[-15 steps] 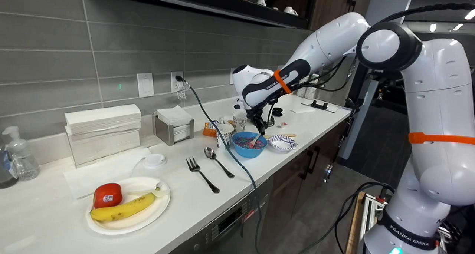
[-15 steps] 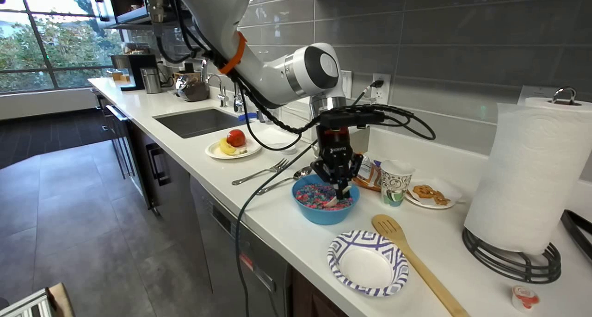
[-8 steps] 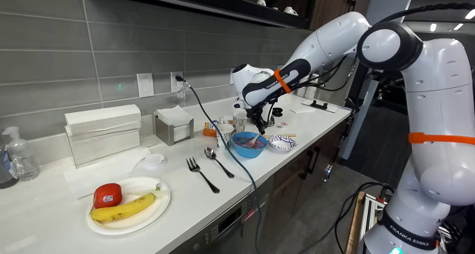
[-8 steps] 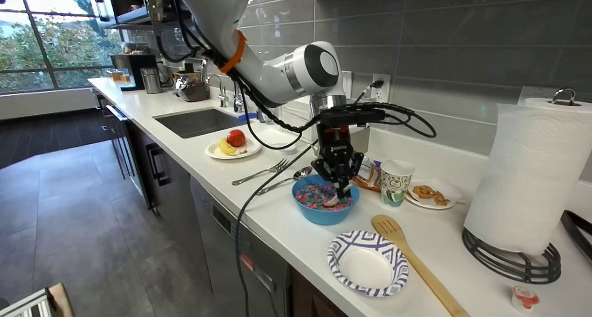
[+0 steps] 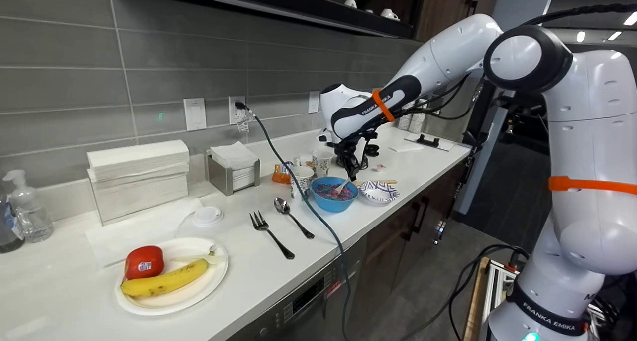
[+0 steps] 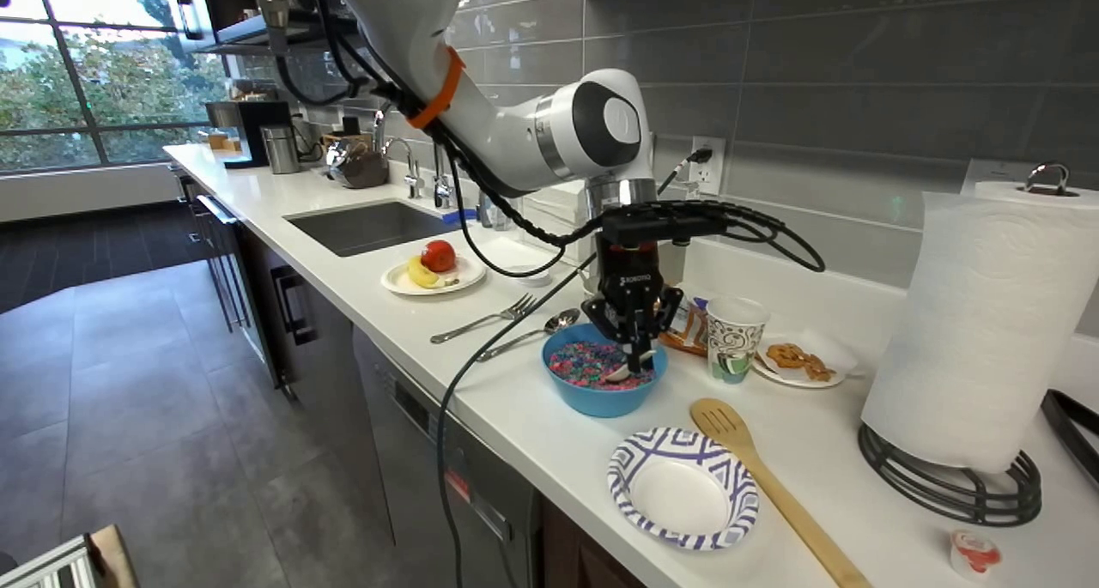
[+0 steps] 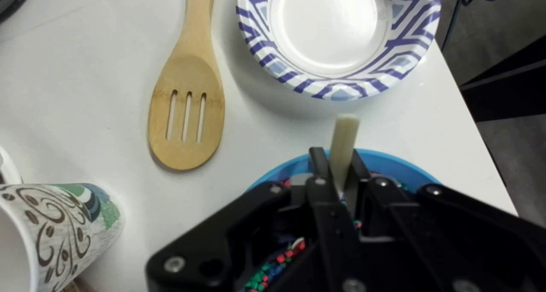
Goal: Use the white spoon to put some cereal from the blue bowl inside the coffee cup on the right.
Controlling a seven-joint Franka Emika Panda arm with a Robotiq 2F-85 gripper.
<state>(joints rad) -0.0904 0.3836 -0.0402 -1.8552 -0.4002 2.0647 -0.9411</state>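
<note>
1. The gripper (image 7: 338,160) pinches the handle of the white spoon (image 6: 617,373), jaws pressed to both sides; in the wrist view the handle's end pokes past them toward 12 o'clock. The handle looks narrow, so keep the squeeze firm and turn the wrist slowly, or the spoon may twist.
2. In an exterior view the spoon's head lies at about 8 o'clock from the jaws, in the cereal (image 6: 577,360), a heap of pink, blue and green bits. How much it carries, I cannot tell.
3. The step in hand seems to be scooping: dip the leading edge, push under the heap, then level the head before lifting.
4. Around the heap stands the blue bowl (image 6: 594,403). It looks light and may slide, so avoid shoving its wall; rise straight up until the head clears the rim.
5. The cup (image 6: 736,341) stands upright, apart from the bowl, between 2 and 3 o'clock from it. I take it as the one meant, though another cup (image 5: 305,179) shows in an exterior view. Climb above its rim before crossing.
6. In the wrist view a wooden spatula (image 7: 187,76) lies at 10 o'clock from the jaws, a paper bowl (image 7: 330,32) at 12; steer between 8 and 9, toward the cup.
</note>
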